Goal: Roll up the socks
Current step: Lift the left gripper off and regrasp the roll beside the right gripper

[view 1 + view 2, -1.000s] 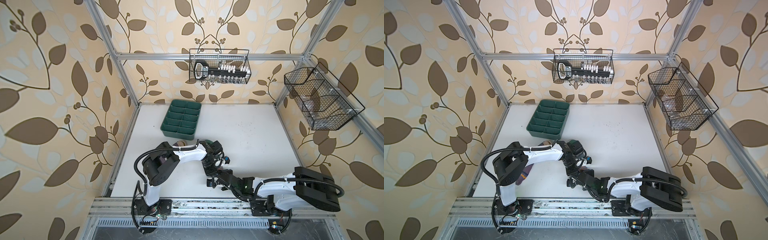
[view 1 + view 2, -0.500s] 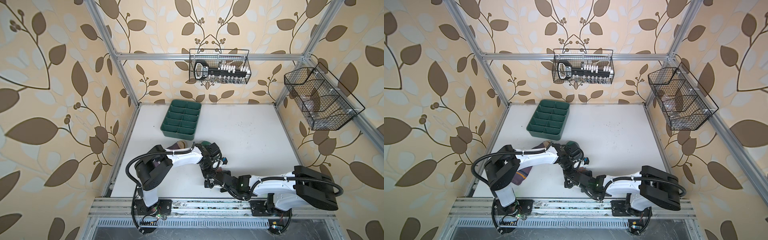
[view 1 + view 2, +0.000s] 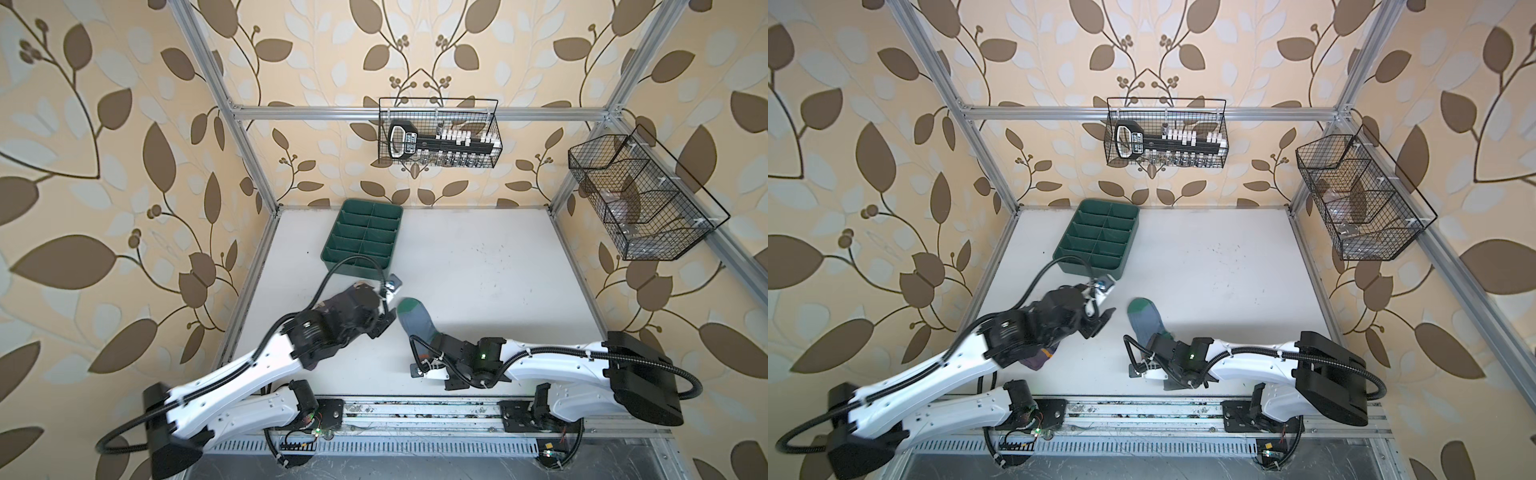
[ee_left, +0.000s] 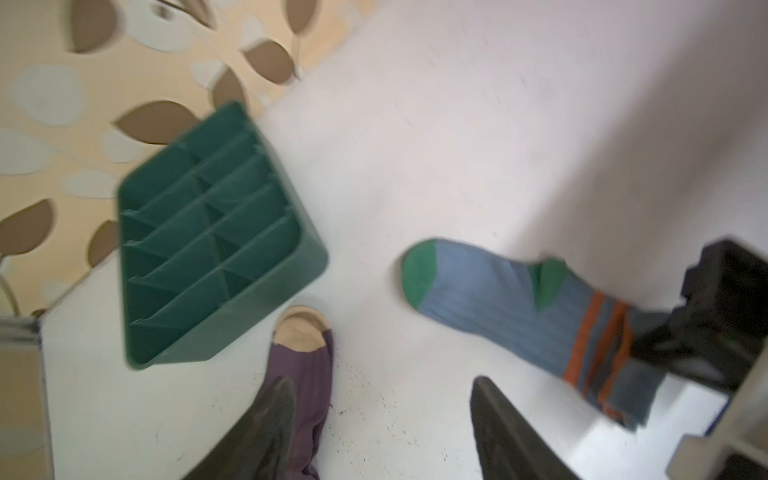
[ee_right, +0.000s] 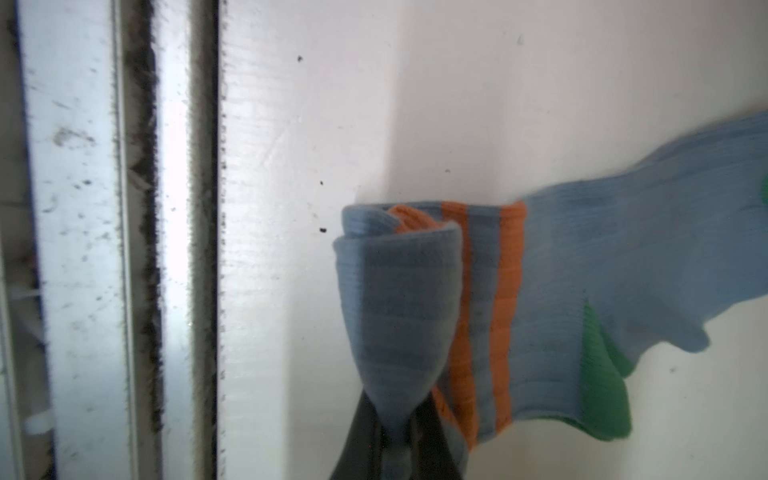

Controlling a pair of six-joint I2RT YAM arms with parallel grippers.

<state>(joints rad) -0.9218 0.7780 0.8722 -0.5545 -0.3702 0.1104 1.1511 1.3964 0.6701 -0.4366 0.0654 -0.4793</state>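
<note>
The light blue sock (image 3: 412,321) with a green toe lies on the white table, toe pointing to the back. My right gripper (image 5: 394,409) is shut on its folded-over cuff end, beside the orange stripes (image 5: 505,316). The purple sock (image 4: 305,374) with a beige toe lies left of it, mostly hidden under my left arm in both top views; its orange-striped end (image 3: 1040,358) shows near the forearm. My left gripper (image 4: 382,384) hangs open above bare table between the two socks and holds nothing. One of its fingers (image 4: 270,419) overlaps the purple sock in the left wrist view.
A green divided tray (image 3: 353,269) stands at the back left, just behind the purple sock's toe. Two wire baskets (image 3: 438,133) (image 3: 640,199) hang on the back and right walls. The table's front edge rail (image 5: 79,249) runs close to the right gripper.
My left gripper has opened and drawn back to the left, away from the light blue sock. My right gripper closed on the sock's cuff and stays shut there.
</note>
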